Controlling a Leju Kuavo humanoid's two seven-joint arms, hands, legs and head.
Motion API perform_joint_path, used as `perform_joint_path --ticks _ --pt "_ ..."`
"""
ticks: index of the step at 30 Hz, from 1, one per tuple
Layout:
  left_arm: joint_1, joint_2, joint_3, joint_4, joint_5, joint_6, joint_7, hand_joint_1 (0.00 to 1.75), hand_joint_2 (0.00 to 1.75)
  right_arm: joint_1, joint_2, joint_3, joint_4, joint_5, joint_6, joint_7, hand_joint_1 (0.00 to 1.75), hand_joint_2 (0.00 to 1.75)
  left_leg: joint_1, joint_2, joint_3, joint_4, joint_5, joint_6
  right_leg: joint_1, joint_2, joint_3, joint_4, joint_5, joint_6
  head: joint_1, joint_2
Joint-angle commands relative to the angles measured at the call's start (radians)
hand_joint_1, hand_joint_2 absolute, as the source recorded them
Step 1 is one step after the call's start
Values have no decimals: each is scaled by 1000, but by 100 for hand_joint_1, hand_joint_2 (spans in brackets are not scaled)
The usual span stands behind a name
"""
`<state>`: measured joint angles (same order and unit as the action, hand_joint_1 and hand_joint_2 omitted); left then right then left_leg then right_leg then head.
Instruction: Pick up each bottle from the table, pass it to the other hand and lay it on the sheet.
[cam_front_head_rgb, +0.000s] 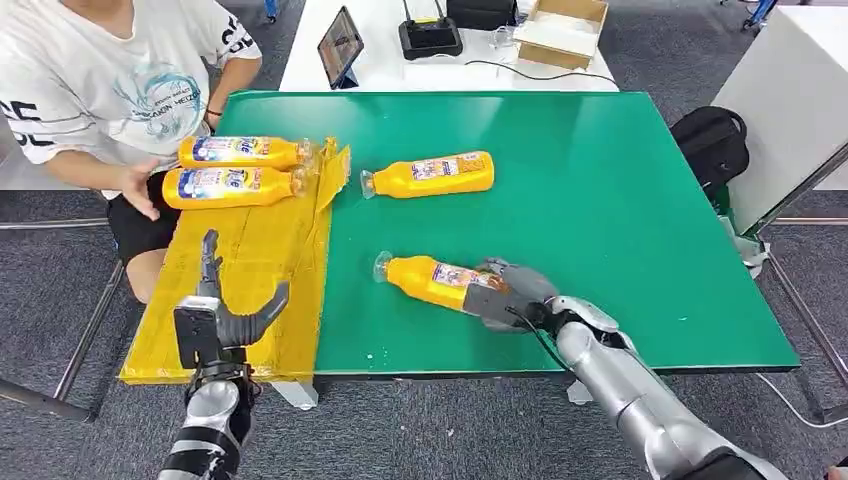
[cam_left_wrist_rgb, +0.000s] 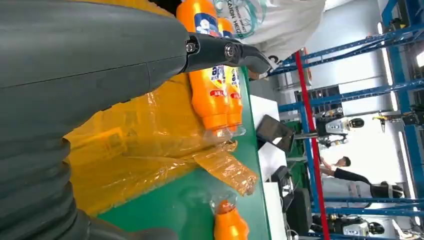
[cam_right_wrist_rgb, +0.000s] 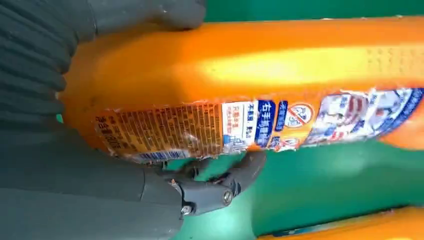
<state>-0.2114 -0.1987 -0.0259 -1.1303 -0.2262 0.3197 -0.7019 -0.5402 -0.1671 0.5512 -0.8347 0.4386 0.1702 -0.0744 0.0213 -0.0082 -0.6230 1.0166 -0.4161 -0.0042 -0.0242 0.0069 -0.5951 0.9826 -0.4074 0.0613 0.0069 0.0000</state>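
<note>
**Right hand wrapped on the near bottle, left hand waiting open over the sheet**

Nearest the camera, the left hand (cam_front_head_rgb: 222, 318) hangs above the near end of the yellow sheet (cam_front_head_rgb: 262, 262) with its thumb and fingers spread and nothing in them; the left wrist view shows the crinkled sheet beyond its open fingers (cam_left_wrist_rgb: 227, 52). Beside it, on the green table (cam_front_head_rgb: 600, 200), the right hand (cam_front_head_rgb: 508, 292) is curled round the base end of the near bottle (cam_front_head_rgb: 432, 279), which lies on its side with its cap pointing toward the sheet. From the right wrist view, the thumb sits on one side of the orange body and the fingers (cam_right_wrist_rgb: 230, 182) hook under the label side, so the hand seems to be gripping the bottle; whether it has left the table I cannot tell.

To do this step well, I judge the right hand should keep its hold at the base, lift the bottle level, and carry it toward the left hand with the cap end leading, so the left hand has bare body to close on. The bottle looks smooth and round, so a loose grip could let it roll or slip.

Farther off, a second bottle (cam_front_head_rgb: 430, 175) lies on the table just beside the sheet's folded edge. Two more bottles (cam_front_head_rgb: 235, 170) already lie side by side, touching, on the far end of the sheet, near a seated person's hand (cam_front_head_rgb: 138, 186).
</note>
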Motion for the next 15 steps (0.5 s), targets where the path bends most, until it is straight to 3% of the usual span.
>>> perform_joint_path --ticks 1,8,11,14,15 --pt "-37 -1 -12 83 9 -17 4 0 175 63 12 -13 -6 -78 -25 -31 175 175 0 -2 3 -2 0 1 1 -3 4 -2 -1 -3 0 0" --pt "-37 -1 -12 83 9 -17 4 0 175 65 14 -11 -6 -77 -25 -31 175 175 0 -1 3 -1 -1 1 1 -2 4 -1 -1 -2 -1 0" --pt "-27 -6 -12 68 2 -23 4 0 175 171 53 -146 -166 -214 -48 -126 175 175 1 -2 3 -1 -1 1 1 -3 4 -1 -1 -2 -1 0" --pt "2 -22 -1 20 3 -26 4 0 175 301 169 -304 -441 -213 -269 -217 175 175 0 -2 1 -1 -1 1 1 -2 3 -1 -1 -2 0 0" --pt "13 -33 7 0 10 -18 7 0 175 327 209 -327 -530 -129 -408 -234 175 175 0 1 3 -1 -3 0 1 0 3 0 -3 -4 -1 0"
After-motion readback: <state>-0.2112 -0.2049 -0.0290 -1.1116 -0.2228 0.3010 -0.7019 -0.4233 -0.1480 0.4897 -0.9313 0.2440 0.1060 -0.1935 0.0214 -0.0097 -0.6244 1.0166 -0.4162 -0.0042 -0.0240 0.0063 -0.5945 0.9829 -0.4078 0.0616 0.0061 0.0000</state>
